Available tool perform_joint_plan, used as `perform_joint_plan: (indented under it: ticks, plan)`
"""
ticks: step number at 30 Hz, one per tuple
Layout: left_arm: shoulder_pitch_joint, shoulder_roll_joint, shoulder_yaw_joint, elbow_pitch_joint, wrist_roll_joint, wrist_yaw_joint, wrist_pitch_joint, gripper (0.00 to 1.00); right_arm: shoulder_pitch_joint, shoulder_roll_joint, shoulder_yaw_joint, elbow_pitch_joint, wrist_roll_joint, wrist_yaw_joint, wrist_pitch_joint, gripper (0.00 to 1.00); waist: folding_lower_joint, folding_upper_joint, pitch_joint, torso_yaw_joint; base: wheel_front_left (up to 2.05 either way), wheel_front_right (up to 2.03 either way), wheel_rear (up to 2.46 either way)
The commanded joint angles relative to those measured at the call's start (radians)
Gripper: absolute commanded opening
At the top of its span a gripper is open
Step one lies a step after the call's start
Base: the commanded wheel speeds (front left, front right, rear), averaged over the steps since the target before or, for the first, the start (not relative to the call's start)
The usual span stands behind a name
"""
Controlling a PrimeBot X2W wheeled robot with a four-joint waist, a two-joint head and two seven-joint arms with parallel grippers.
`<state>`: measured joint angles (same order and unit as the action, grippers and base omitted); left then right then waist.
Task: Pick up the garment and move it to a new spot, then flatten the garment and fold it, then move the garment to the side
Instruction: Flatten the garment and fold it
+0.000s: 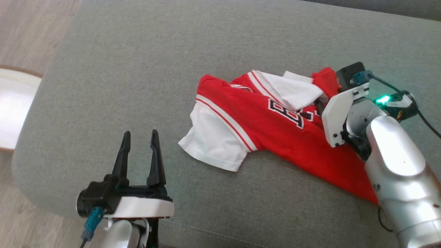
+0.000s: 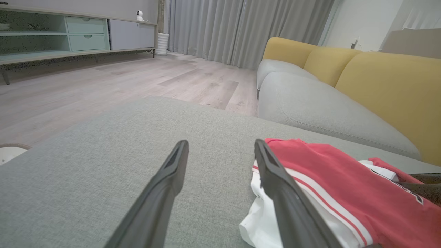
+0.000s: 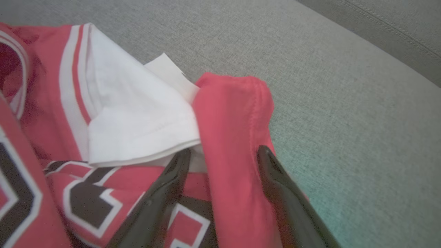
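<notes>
head view: the left claw (image 1: 141, 132) hung over bare grey cushion (image 1: 137, 69), released, its two fingers spread with nothing between them. the garment (image 1: 275, 137), a red jersey with white sleeves, lay well off to that claw's right and a little ahead of it. the right claw (image 1: 321, 106) was down on the jersey's far end, its tips partly hidden by its own white casing. wooden floor (image 1: 27, 27) and a pale round thing (image 1: 10, 103) with a brown rim lay beyond the cushion, left of the left claw.

left wrist view: the spread fingers pointed across the cushion. the jersey's white sleeve (image 2: 256, 220) sat just beside the right-hand finger, not between the two. ahead were pale wooden floor, a low cabinet (image 2: 86, 34) with drawers, grey curtains (image 2: 241, 27) and a yellow-backed sofa (image 2: 379, 79).

right wrist view: the right claw was also released, and its open fingers straddled a bunched red fold of the jersey. the other white sleeve lay flopped over the chest just left of the tips. no pinch had been made.

by my reading, the jersey was rumpled, neither flattened nor folded. whether it had reached its new spot could not be told. smoothing, folding and setting aside were all left.
</notes>
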<state>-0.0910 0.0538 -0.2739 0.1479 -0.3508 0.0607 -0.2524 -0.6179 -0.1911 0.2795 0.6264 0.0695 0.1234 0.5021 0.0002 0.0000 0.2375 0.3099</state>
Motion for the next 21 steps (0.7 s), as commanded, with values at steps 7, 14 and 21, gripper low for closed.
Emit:
perform_joint_plan:
  ticks: [7,14,21]
  plan:
    - [-0.045,-0.003,0.026,-0.039,-0.004,-0.004,-0.009,1.00,-0.135,-0.011,-0.043,0.070,-0.065,0.007,-0.034,0.00,-0.0002,0.0000,0.036,0.036,0.00,0.00,0.00]
    - [-0.055,-0.003,0.009,-0.047,-0.019,0.006,-0.009,1.00,-0.269,-0.046,-0.218,0.121,-0.150,0.007,-0.099,0.00,-0.0002,0.0000,0.062,0.044,0.00,0.00,0.00]
    - [-0.083,-0.003,-0.018,-0.049,-0.025,0.007,-0.009,1.00,-0.379,-0.084,-0.407,0.164,-0.284,0.007,-0.184,0.00,-0.0002,0.0000,0.093,0.063,0.00,0.00,0.00]
